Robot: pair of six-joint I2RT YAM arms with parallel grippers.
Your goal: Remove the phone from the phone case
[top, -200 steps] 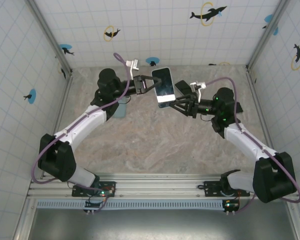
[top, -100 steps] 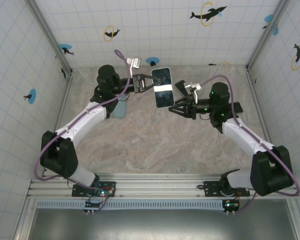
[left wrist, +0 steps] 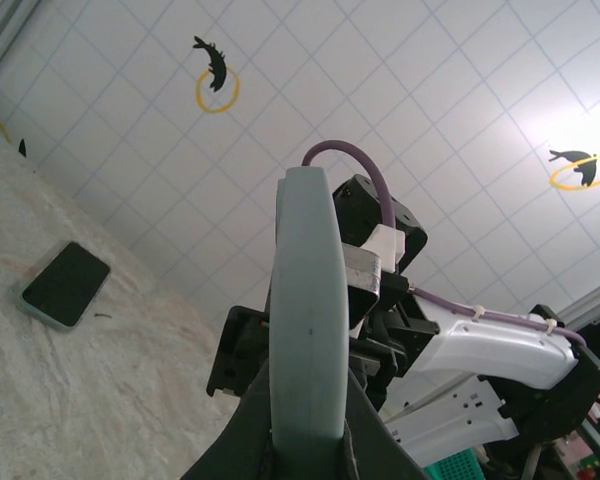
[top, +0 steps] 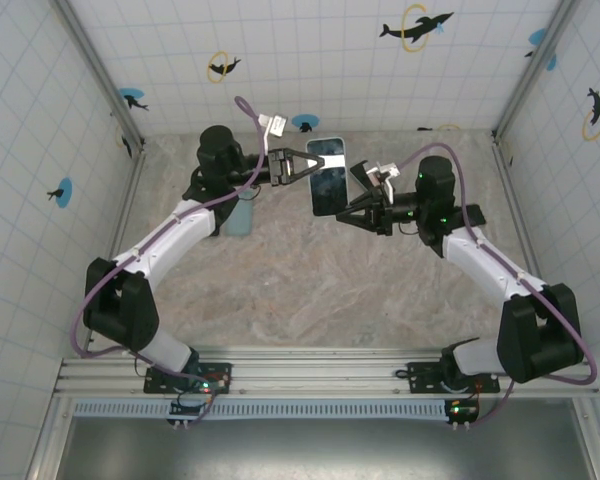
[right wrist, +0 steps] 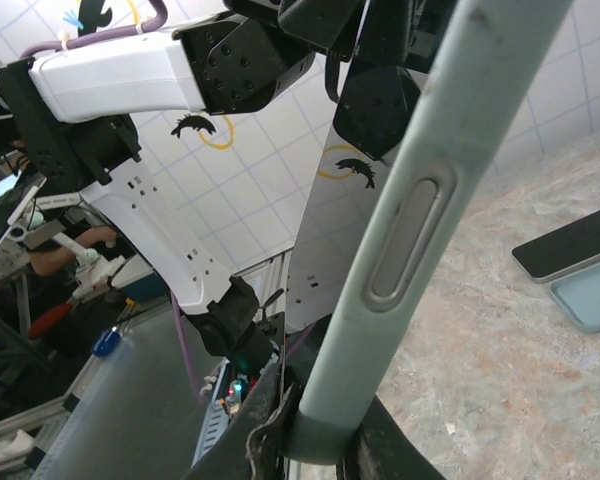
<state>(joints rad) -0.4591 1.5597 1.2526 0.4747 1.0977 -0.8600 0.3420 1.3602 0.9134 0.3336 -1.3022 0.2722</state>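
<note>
The left end effector [top: 312, 165] is clamped tight on the upper left edge of the phone case [left wrist: 302, 300]. In the left wrist view its dark fingers [left wrist: 242, 440] press against either side of the pale grey-green rim. The right end effector [top: 343, 210] is pinched on the case's lower right corner. In the right wrist view its fingers [right wrist: 263, 425] lie against both faces of the rim, just below a long side button [right wrist: 405, 240]. The phone [top: 327, 185] sits in the case, screen up, held in the air between the two arms, above the marbled table [top: 310, 290] and near the back wall. In the right wrist view a pale blue case [right wrist: 592, 292] lies on the table with a dark flat slab [right wrist: 570, 245] just beside it.
</note>
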